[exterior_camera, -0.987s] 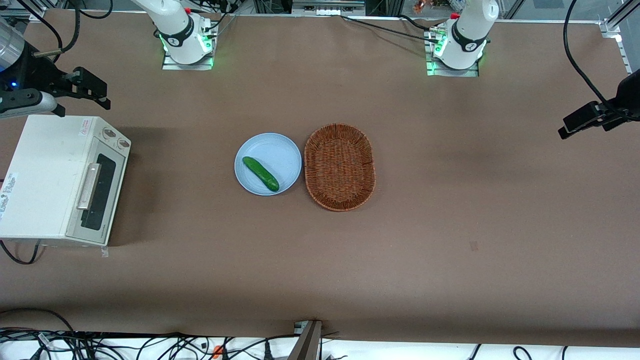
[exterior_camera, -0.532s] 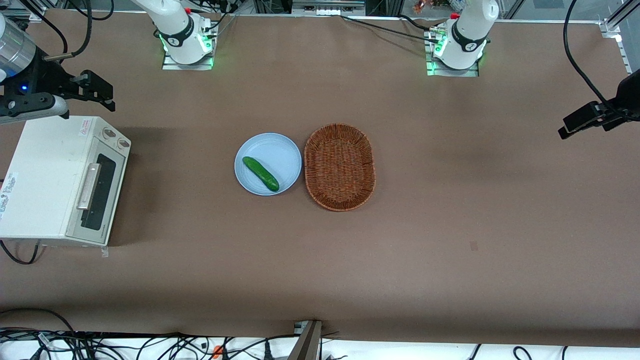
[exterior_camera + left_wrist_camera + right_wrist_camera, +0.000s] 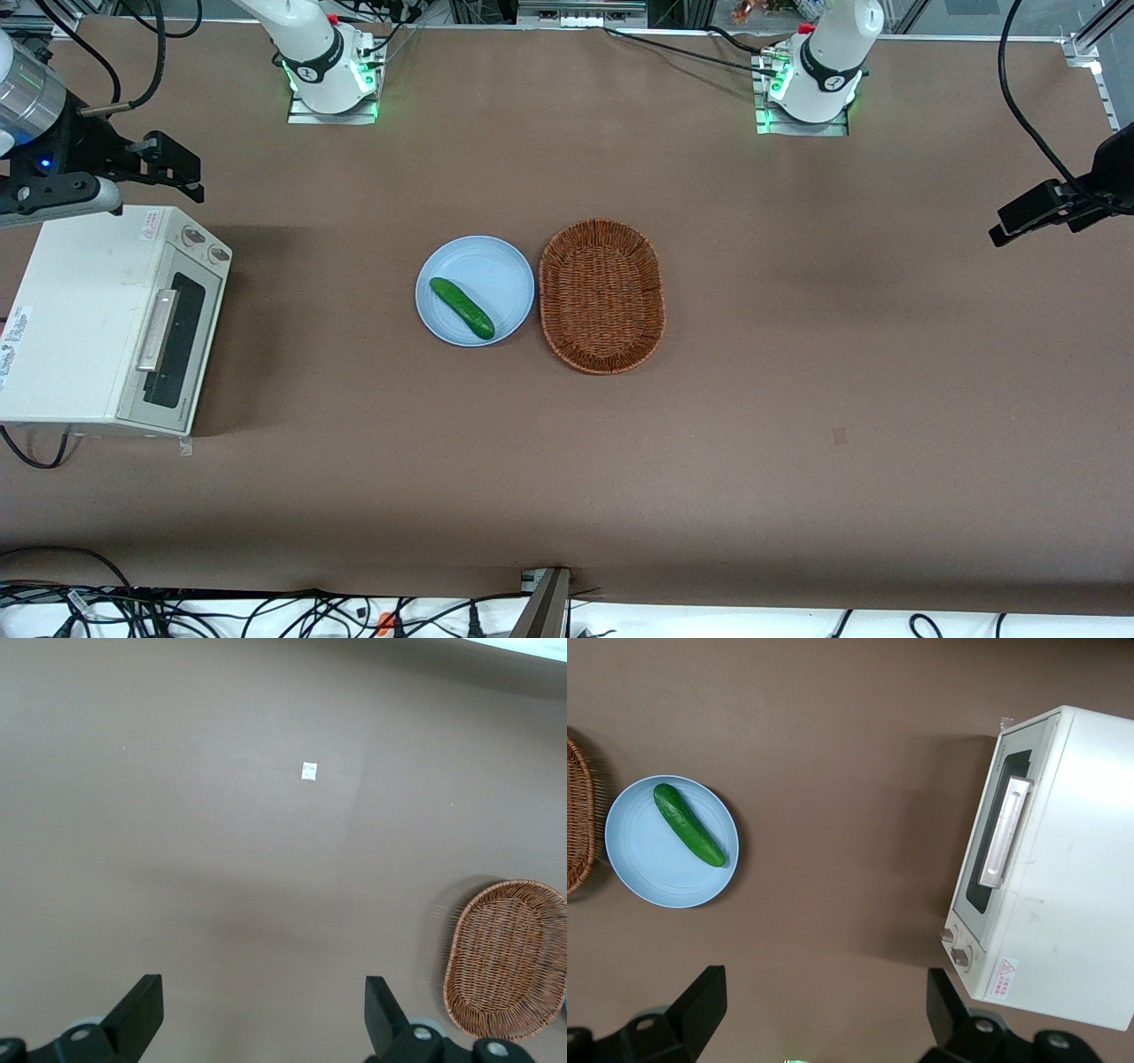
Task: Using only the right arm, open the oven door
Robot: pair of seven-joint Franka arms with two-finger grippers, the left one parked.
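Observation:
The white toaster oven [image 3: 80,319] stands at the working arm's end of the table. Its oven door [image 3: 174,341], cream-framed with a dark window and a silver bar handle [image 3: 157,330], is closed. The door also shows in the right wrist view [image 3: 999,846], closed, with two knobs beside it. The right arm [image 3: 35,133] hovers high above the table, nearer to the front camera than the oven. My gripper [image 3: 173,168] is open and empty, its fingers [image 3: 704,997] spread wide, well apart from the handle.
A light blue plate [image 3: 496,266] with a green cucumber [image 3: 462,307] lies mid-table, beside a wicker basket [image 3: 602,295]. Cables hang near the table's ends and along its front edge.
The right arm and gripper have shifted slightly away from the robot bases and a little toward the table's middle. The oven door stays closed.

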